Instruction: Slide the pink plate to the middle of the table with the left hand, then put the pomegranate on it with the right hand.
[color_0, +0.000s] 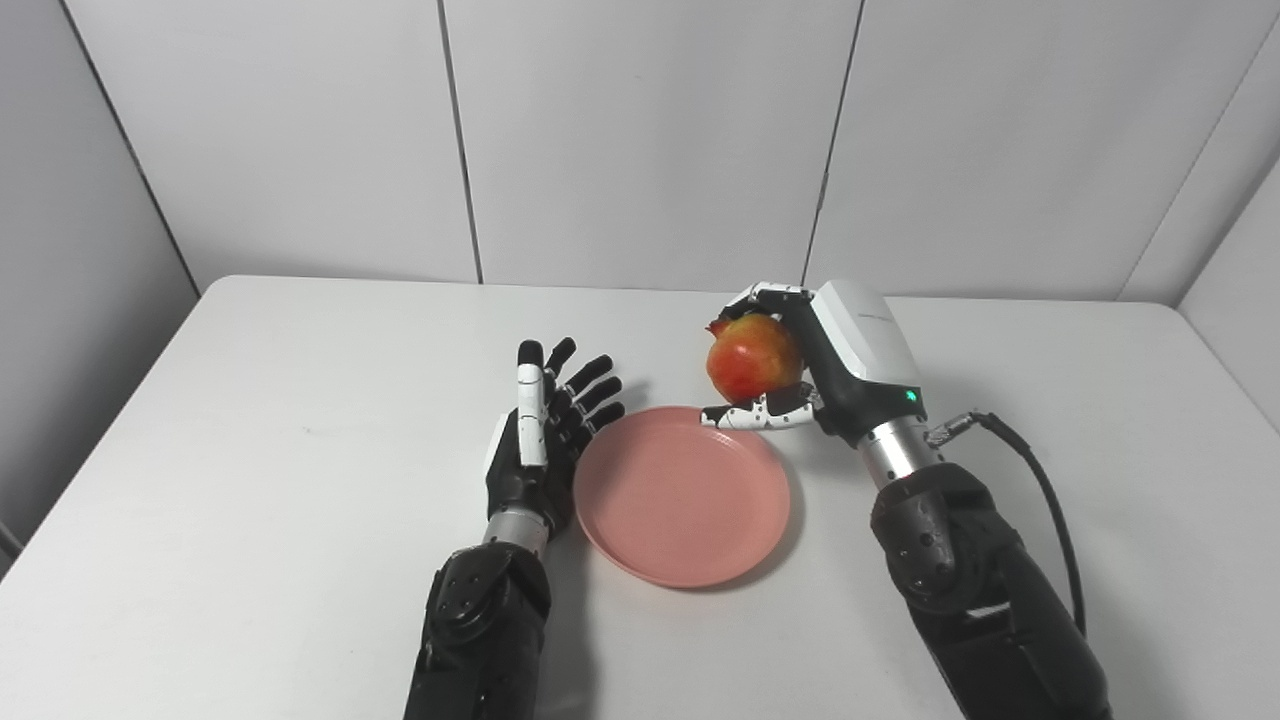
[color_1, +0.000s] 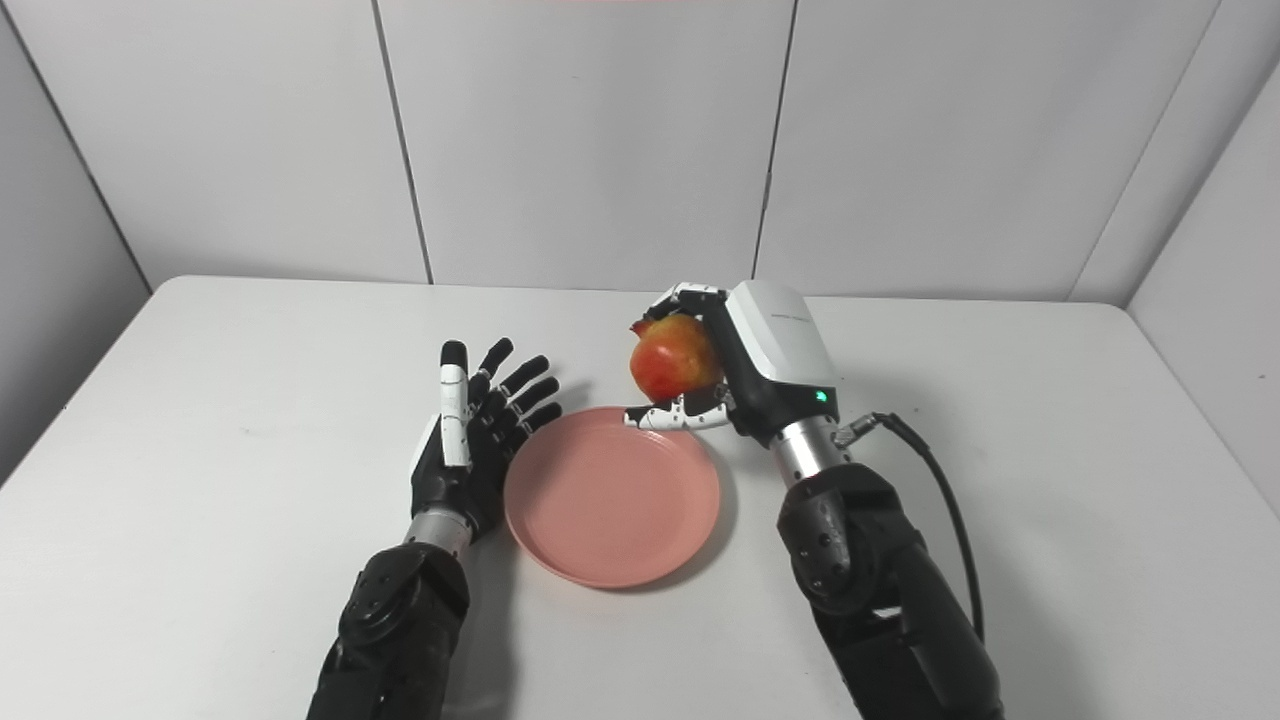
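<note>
The pink plate (color_0: 680, 496) lies flat near the middle of the white table, bare. My left hand (color_0: 545, 430) is open, fingers spread and pointing away, right beside the plate's left rim; contact with the rim cannot be told. My right hand (color_0: 810, 365) is shut on the red-and-yellow pomegranate (color_0: 752, 357), holding it in the air just beyond the plate's far right rim. The thumb sits under the fruit, over the rim. The same scene shows in the right eye view: plate (color_1: 612, 495), pomegranate (color_1: 675, 368).
The white table (color_0: 250, 420) ends at grey wall panels at the back and sides. A black cable (color_0: 1040, 490) runs from my right wrist along the forearm. Nothing else stands on the table.
</note>
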